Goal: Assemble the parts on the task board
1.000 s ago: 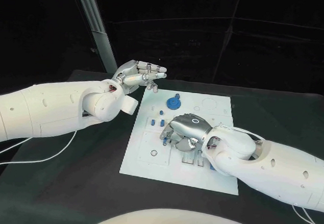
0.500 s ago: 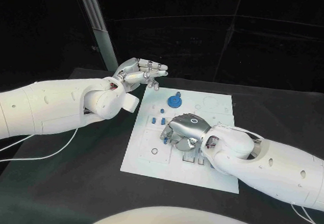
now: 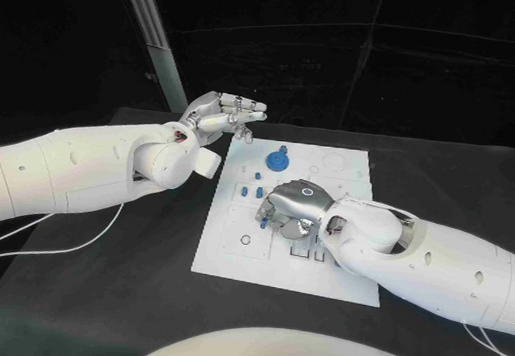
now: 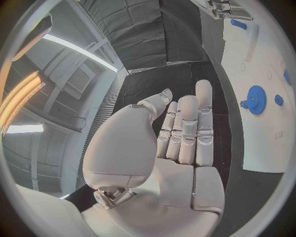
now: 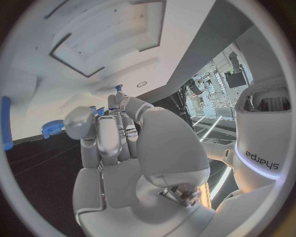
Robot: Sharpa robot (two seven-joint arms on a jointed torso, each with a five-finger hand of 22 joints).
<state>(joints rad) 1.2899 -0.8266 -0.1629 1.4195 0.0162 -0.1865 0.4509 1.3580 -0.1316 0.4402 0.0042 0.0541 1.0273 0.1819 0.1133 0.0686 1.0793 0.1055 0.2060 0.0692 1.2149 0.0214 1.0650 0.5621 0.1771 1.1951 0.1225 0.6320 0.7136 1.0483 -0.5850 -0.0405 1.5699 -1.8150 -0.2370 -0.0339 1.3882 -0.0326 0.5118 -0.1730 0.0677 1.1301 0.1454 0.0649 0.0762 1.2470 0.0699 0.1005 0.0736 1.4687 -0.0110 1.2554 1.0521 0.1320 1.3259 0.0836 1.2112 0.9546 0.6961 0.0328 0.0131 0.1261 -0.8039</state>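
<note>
The white task board lies in the middle of the black table. A blue gear sits near its far edge, with small blue pegs left of centre. My right hand is bent down onto the board's middle. Its fingertips pinch a small blue part, whose blue tip shows under the fingers. My left hand hovers above the board's far left corner, fingers half curled and nothing in them. The left wrist view also takes in the gear and the board.
A slanted metal post stands behind the table's left side. A cable lies on the table under my left arm. A long blue bar and the gear lie on the board beyond my right hand.
My left hand has not moved. The right hand stays in place on the board.
</note>
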